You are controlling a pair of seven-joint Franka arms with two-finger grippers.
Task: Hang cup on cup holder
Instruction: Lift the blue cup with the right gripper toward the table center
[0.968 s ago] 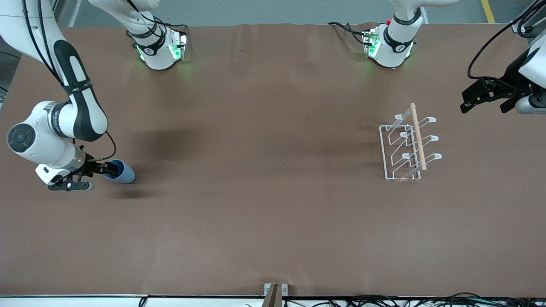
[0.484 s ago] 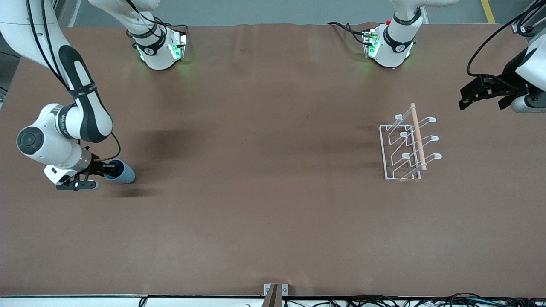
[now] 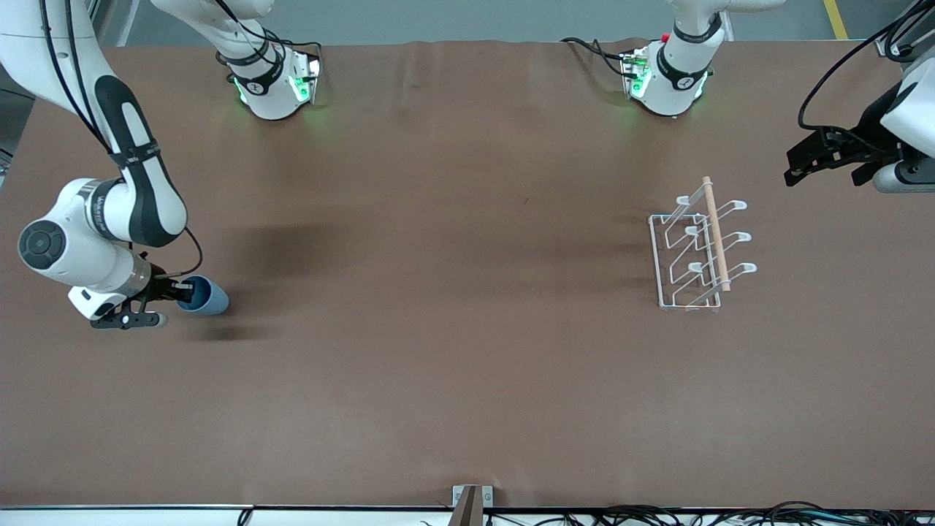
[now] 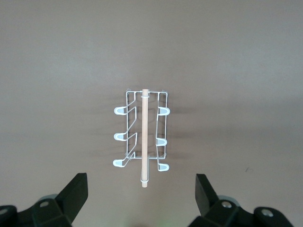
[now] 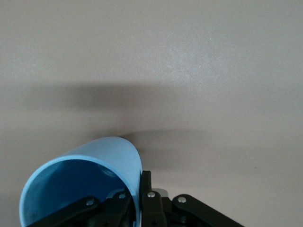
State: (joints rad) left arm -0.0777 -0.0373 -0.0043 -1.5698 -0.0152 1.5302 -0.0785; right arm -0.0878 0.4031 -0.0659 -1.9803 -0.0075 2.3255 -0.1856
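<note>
Lower left of front view: right gripper [image 3: 177, 293] pinches tumbler [image 3: 207, 297] rim, one finger inside — right wrist view only [image 5: 83, 177]. Right edge: left gripper [image 3: 818, 157] spread wide; cup rack [image 3: 700, 248] empty.

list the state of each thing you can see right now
cup: upright, rim pinched by the right hand, one finger inside
cup holder: upright on the table toward the left arm's end, every prong bare
right hand: shut on the cup's wall
left hand: open, holding nothing, waiting above the table near the cup holder
</note>
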